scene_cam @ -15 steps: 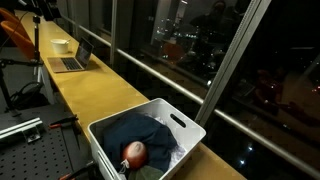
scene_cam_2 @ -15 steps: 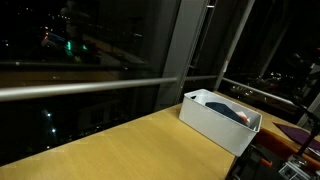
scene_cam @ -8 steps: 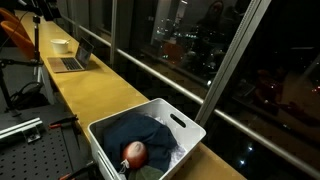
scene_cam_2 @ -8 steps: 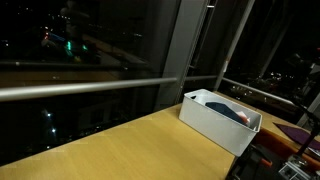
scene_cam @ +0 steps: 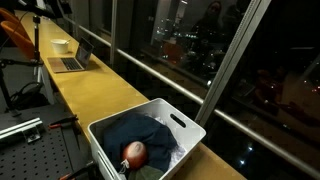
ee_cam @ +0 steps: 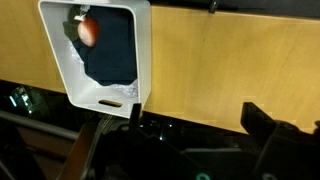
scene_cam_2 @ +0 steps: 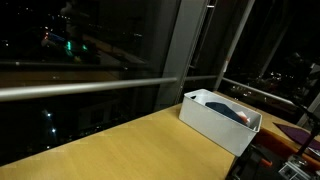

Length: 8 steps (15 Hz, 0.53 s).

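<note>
My gripper (ee_cam: 192, 104) shows clearly in the wrist view, where its two dark fingers (ee_cam: 262, 122) stand wide apart and open with nothing between them. It hangs high over the wooden counter (ee_cam: 220, 55), near the counter's edge. Up and to the left of it stands a white bin (ee_cam: 142, 50) holding a dark blue cloth (ee_cam: 112, 52) and a round red-orange object (ee_cam: 88, 29). Both exterior views show the bin (scene_cam: 190, 125) (scene_cam_2: 210, 125) on the counter's end; the red-orange object (scene_cam: 134, 152) lies on the cloth (scene_cam: 135, 130). The arm is at the top-left edge of the first exterior view and out of sight in the second.
The long wooden counter (scene_cam: 100, 90) runs along dark window panes (scene_cam: 180, 40). At its far end sit an open laptop (scene_cam: 72, 60) and a pale bowl (scene_cam: 61, 45), with an orange chair (scene_cam: 15, 35) beside them. Metal frame parts (scene_cam: 25, 128) lie below the counter.
</note>
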Tool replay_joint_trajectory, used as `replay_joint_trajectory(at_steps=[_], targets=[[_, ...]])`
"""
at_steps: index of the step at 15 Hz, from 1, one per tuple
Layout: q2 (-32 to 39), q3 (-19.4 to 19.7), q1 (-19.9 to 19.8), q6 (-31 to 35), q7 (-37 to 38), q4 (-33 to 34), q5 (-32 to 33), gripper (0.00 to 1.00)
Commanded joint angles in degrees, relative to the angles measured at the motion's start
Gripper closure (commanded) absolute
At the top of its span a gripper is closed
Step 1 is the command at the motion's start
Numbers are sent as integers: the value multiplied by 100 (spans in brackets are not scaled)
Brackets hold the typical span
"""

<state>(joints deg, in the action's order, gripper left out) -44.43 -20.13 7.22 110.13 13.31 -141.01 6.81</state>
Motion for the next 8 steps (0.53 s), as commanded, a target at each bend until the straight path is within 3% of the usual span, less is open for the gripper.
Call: replay_joint_trajectory(at_steps=[1, 8], targets=[[545, 381, -175, 378, -308, 402, 369, 0], [1855, 1057, -655, 1324, -524, 872, 652, 0]])
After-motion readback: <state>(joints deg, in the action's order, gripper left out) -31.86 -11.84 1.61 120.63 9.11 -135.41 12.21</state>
